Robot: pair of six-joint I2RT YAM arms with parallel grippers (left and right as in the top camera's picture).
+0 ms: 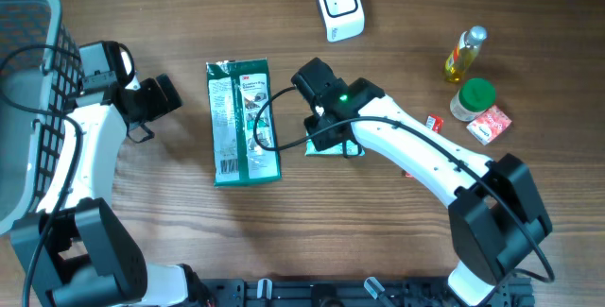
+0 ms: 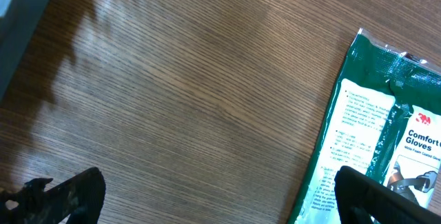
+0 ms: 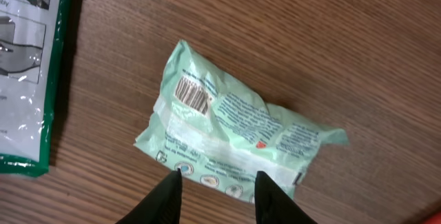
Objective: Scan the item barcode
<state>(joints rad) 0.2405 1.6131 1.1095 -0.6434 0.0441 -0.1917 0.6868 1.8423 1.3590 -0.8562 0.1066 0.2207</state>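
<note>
A pale green wipes packet (image 3: pixel 227 131) lies flat on the wooden table, its barcode (image 3: pixel 192 94) facing up. My right gripper (image 3: pixel 219 174) hovers at the packet's near edge, jaws apart and holding nothing. In the overhead view the packet (image 1: pixel 336 149) peeks out from under the right arm. A white scanner (image 1: pixel 339 6) stands at the back of the table. A dark green gloves pack (image 1: pixel 243 121) lies between the arms. My left gripper (image 2: pixel 219 182) is wide open over bare wood, just left of the gloves pack (image 2: pixel 386 127).
A grey basket (image 1: pixel 28 80) fills the left edge. At the right stand an oil bottle (image 1: pixel 465 52), a green-lidded jar (image 1: pixel 473 97), a red-and-white box (image 1: pixel 489 124) and a small red item (image 1: pixel 435 123).
</note>
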